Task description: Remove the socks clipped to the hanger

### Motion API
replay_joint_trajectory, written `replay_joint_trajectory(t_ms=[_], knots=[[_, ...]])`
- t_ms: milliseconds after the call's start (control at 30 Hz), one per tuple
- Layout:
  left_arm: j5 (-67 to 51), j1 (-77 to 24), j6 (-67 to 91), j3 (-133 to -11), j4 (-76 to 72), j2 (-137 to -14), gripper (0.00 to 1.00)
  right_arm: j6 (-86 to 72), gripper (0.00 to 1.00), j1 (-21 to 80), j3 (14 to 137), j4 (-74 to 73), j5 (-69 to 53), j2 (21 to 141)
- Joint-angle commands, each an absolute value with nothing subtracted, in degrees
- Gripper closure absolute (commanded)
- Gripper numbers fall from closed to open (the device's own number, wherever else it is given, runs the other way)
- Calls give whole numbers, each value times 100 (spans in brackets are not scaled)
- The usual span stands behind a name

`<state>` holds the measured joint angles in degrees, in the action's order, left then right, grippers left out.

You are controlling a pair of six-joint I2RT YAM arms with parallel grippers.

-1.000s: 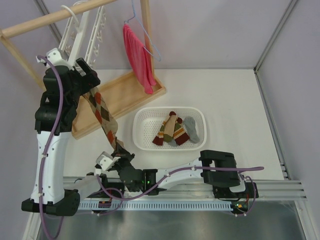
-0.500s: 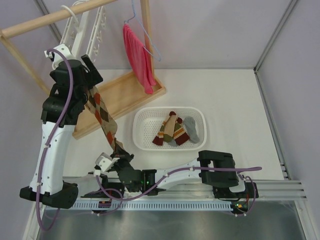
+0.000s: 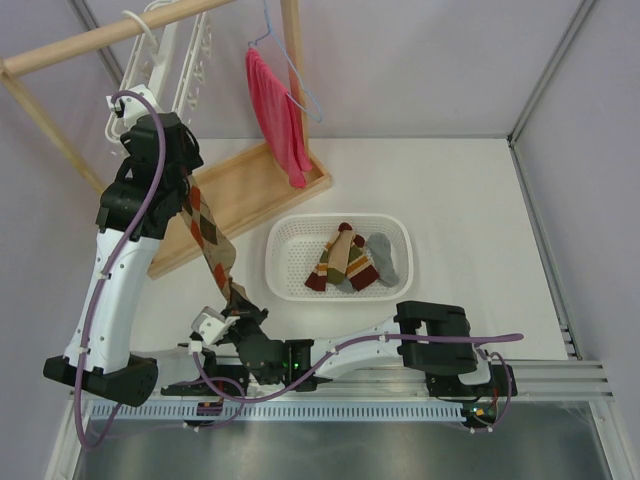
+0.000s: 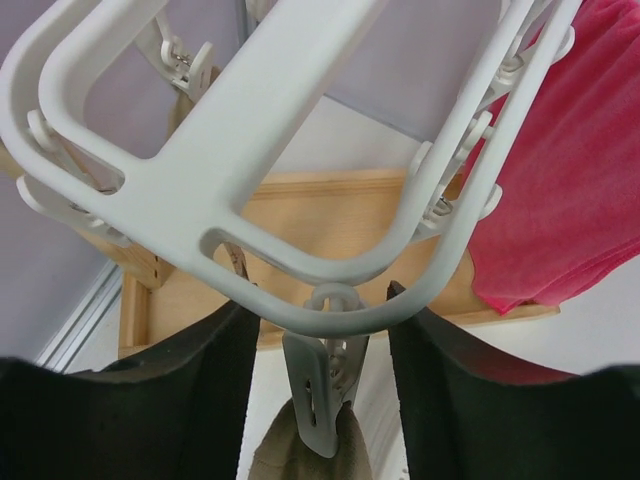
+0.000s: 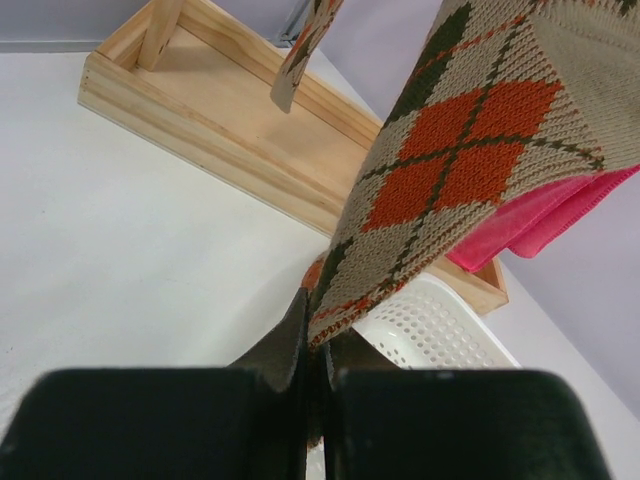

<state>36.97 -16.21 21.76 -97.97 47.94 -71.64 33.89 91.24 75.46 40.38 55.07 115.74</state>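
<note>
Since left fingers (image 4: 150, 400) stayed at hanger (image 4: 250, 130), narrower yet parted astride clip (image 4: 322, 385), right fingers (image 5: 282, 340) clamping sock (image 5: 450, 160)

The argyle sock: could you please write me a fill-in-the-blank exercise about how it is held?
The right gripper is shut on the argyle sock, which hangs from the ____ hanger.
The left gripper stands open either side of the ____ holding that sock.
The basket contains loose ____.
Missing: white; clip; socks.
</note>
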Motion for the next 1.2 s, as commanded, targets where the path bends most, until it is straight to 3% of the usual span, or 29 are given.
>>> replay_joint_trajectory(t_ms=[0, 533, 833, 933, 967, 1067, 1167], knots=[[3937, -1652, 1934, -10037, 4816, -7128, 44, 3349, 99, 9211, 7497, 4140, 5440, 11487], [4008, -1652, 1811, -10081, 4808, -7145, 96, 3340, 99, 9211, 7497, 4131, 5449, 11514], [3832, -1652, 1793, -9985, 4799, -7084, 97, 3349, 99, 9211, 7497, 4140, 5458, 11505], [3709, -1652, 1819, -9923, 4781, -7005, 73, 3366, 99, 9211, 7497, 4140, 5493, 11514], [3665, -1652, 1828, -9905, 4790, -6953, 48, 3375, 99, 9211, 7506, 4140, 5511, 11522], [3551, -1652, 1854, -9835, 4799, -6812, 13, 3489, 99, 9211, 7515, 4183, 5616, 11549], [3507, -1652, 1872, -9730, 4790, -6654, 3, 3770, 99, 9220, 7515, 4341, 5870, 11610]])
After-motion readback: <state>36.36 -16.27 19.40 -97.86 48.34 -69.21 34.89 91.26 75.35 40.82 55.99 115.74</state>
